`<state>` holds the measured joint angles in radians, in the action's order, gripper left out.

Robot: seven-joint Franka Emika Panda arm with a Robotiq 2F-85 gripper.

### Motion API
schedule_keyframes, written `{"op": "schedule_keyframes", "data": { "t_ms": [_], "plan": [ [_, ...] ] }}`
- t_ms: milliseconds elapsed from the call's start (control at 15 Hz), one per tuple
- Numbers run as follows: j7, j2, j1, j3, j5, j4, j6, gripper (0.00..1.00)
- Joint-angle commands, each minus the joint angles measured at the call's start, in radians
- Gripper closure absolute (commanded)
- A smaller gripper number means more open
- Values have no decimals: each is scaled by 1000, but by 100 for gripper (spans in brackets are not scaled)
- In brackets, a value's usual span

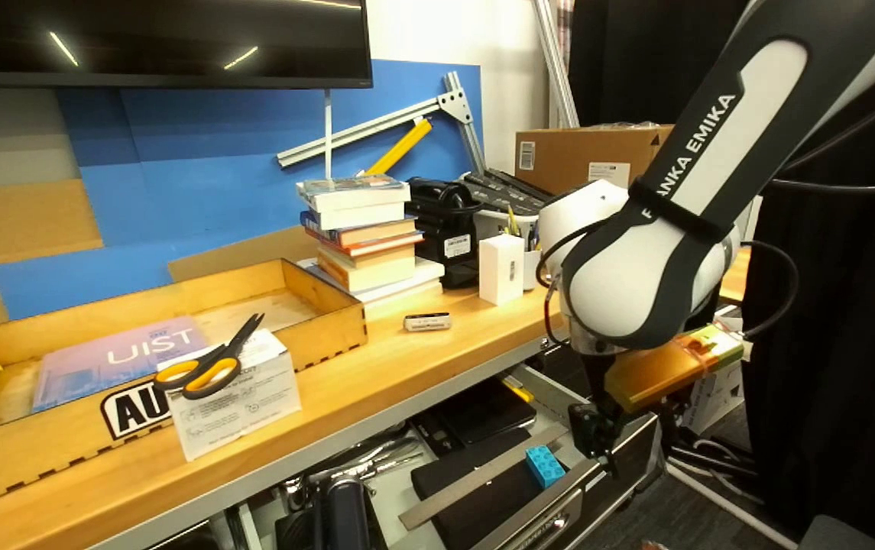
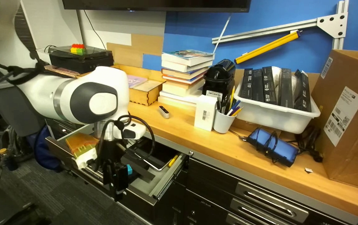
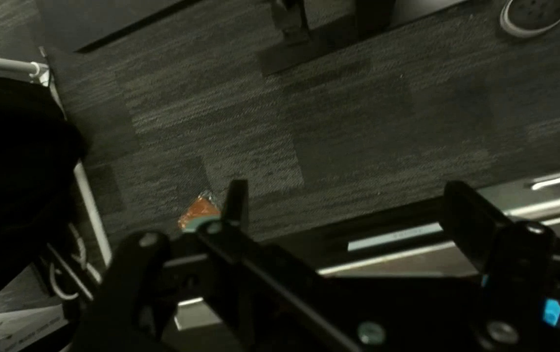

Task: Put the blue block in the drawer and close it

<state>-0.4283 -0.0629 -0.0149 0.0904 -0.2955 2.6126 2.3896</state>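
Note:
The blue block [image 1: 545, 467] lies inside the open drawer [image 1: 573, 506], near its front wall. It also shows in an exterior view [image 2: 129, 169], partly behind the gripper, and in the wrist view [image 3: 551, 312], mostly hidden by a finger. The drawer is pulled out from under the bench, also seen in an exterior view [image 2: 144, 203]. My gripper [image 1: 597, 451] is at the drawer's front edge, beside the block. In the wrist view the gripper [image 3: 348, 198] has its fingers wide apart with nothing held between them. The drawer's front edge shows below and between the fingertips.
The drawer also holds a metal strip [image 1: 475, 483], dark flat items and tools. The wooden bench top [image 1: 376, 374] overhangs its back. A scissors-topped white box [image 1: 242, 405], books [image 1: 368, 229] and a white box [image 2: 205, 112] stand on the bench. Closed drawers [image 2: 260, 197] are alongside.

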Motion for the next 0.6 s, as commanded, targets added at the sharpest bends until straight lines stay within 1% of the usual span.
{"op": "schedule_keyframes", "data": {
  "t_ms": [0,67,133,200,267,333,400,467,533],
  "plan": [
    [191,-2,-25,-12,119,10,-36,0],
    [209,-28,-20,-20,133,1,-20,0],
    [208,-52,-12,-25,124,-4,12,25],
    [178,-74,0,-32,96,-9,33,26],
    [139,-96,13,-37,65,-14,65,32],
    [109,-126,27,-41,38,-25,95,42],
    [78,-146,43,-39,8,-30,127,49],
    [25,-161,64,-32,-28,-35,165,58],
    [-51,-174,90,-17,-77,-42,210,65]
  ]
}}
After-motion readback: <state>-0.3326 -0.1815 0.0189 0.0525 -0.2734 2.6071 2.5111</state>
